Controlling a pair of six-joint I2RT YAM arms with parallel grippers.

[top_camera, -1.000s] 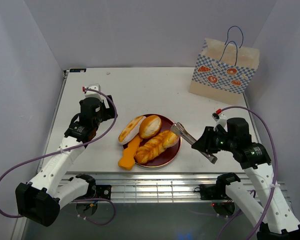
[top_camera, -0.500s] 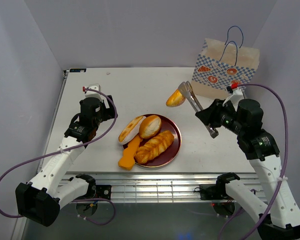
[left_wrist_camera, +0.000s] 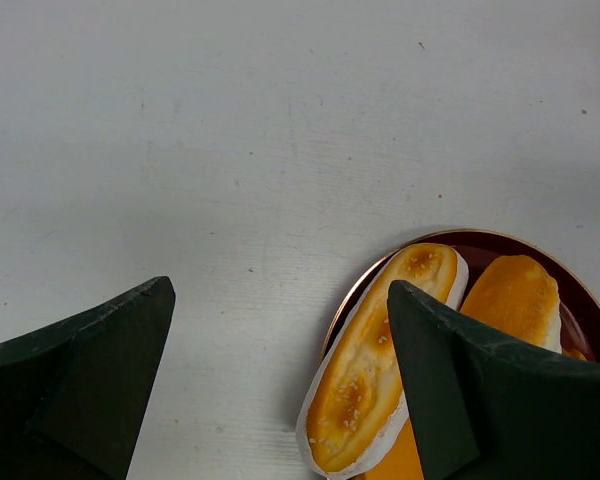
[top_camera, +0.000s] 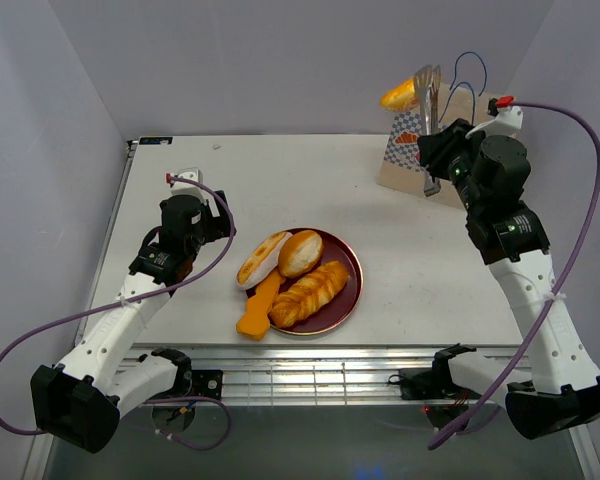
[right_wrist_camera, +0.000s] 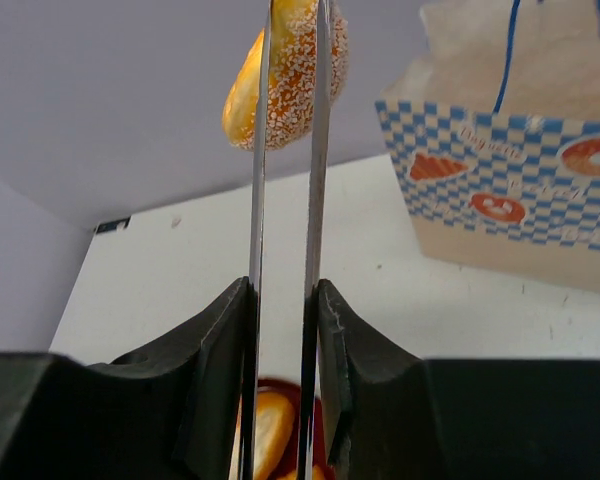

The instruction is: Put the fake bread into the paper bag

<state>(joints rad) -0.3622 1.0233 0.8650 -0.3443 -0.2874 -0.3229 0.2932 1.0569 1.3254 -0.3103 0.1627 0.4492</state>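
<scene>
Over on the left, the left gripper [left_wrist_camera: 280,288] hangs well above the white table [top_camera: 310,180], its fingers spread wide and holding nothing. Beside it sits the dark red plate [top_camera: 348,298] with an oval roll [top_camera: 263,257], a round bun [top_camera: 300,252] and a braided loaf [top_camera: 308,292]. An orange wedge [top_camera: 258,308] lies against its near-left edge. To the right, the right gripper [right_wrist_camera: 283,295] is clamped on the metal tongs [top_camera: 430,105], lifted high. The tongs pinch a sesame-coated bread piece [top_camera: 400,95] in the air by the upper left of the paper bag [right_wrist_camera: 500,200], which stands at the table's far right corner.
</scene>
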